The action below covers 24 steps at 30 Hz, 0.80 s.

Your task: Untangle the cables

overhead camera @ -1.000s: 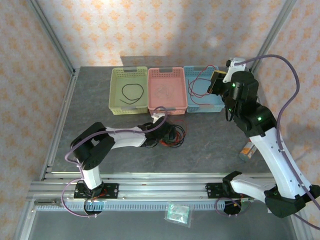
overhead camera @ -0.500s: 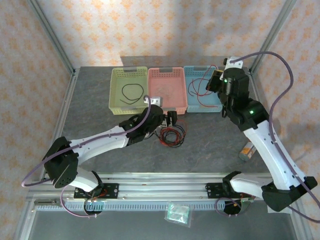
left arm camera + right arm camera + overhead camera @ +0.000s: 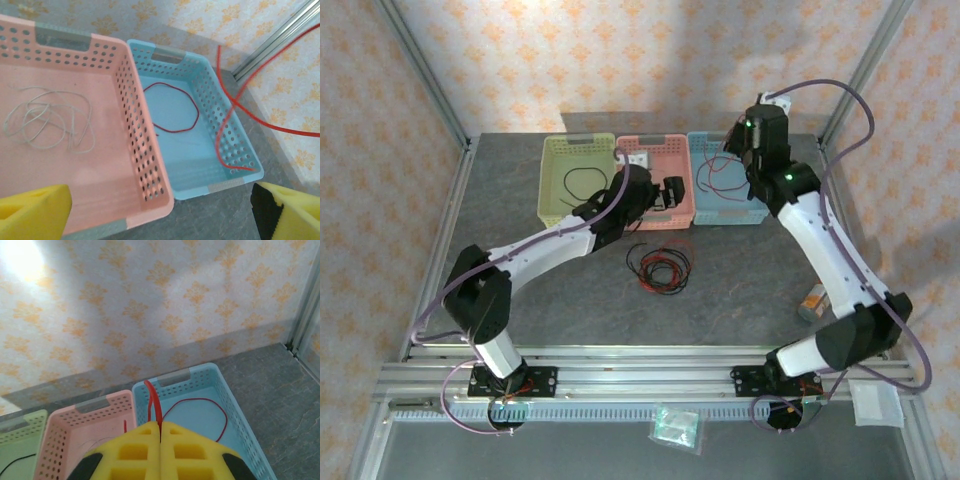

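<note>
A tangle of black and red cables lies on the grey table in front of the baskets. My right gripper hangs over the blue basket, shut on a bright red cable that rises from between its yellow pads. That cable droops into the blue basket, beside a dark red loop on its floor. My left gripper is open above the near rim of the pink basket, pads wide apart and holding nothing. A pale cable lies in the pink basket.
The green basket at the left holds a black cable loop. A small orange and grey object stands on the table at the right. A clear packet lies below the front rail.
My left arm has swung from the tangle back to the pink basket, leaving the tangle on the table. My right gripper has carried the red cable farther back over the blue basket.
</note>
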Tool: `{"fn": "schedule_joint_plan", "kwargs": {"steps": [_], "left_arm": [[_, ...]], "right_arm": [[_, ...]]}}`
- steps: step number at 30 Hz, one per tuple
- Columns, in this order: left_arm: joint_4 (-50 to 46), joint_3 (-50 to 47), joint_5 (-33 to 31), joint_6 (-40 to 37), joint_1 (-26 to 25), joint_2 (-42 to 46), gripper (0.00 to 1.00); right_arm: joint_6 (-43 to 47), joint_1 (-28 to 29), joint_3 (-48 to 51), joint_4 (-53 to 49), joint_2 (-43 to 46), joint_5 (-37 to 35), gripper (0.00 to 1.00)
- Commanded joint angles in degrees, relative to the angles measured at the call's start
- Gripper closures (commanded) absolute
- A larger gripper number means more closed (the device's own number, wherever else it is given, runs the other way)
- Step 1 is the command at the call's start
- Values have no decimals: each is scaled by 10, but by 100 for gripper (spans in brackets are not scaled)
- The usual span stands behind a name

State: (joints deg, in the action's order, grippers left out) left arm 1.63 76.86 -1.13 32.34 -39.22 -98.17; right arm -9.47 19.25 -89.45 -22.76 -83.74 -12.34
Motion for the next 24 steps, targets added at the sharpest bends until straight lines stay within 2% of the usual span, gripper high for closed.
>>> {"fn": "schedule_joint_plan", "kwargs": {"steps": [1, 7, 12, 15, 24], "left_arm": [[-20, 56, 15, -23, 2, -23, 6], [-31, 99, 31, -24, 2, -61, 6], [-33, 104, 38, -18, -2, -75, 6], [-29, 95, 40, -17, -5, -76, 6], [-58, 97, 40, -29, -7, -98, 5]], "right_arm": [[-25, -25, -30, 28, -40, 27, 100], [-47, -68, -52, 38, -124, 129, 100], [-45, -81, -47, 51, -164, 194, 100], [-53, -88, -28, 55, -187, 172, 100], [-36, -94, -65, -3, -323, 89, 100]]}}
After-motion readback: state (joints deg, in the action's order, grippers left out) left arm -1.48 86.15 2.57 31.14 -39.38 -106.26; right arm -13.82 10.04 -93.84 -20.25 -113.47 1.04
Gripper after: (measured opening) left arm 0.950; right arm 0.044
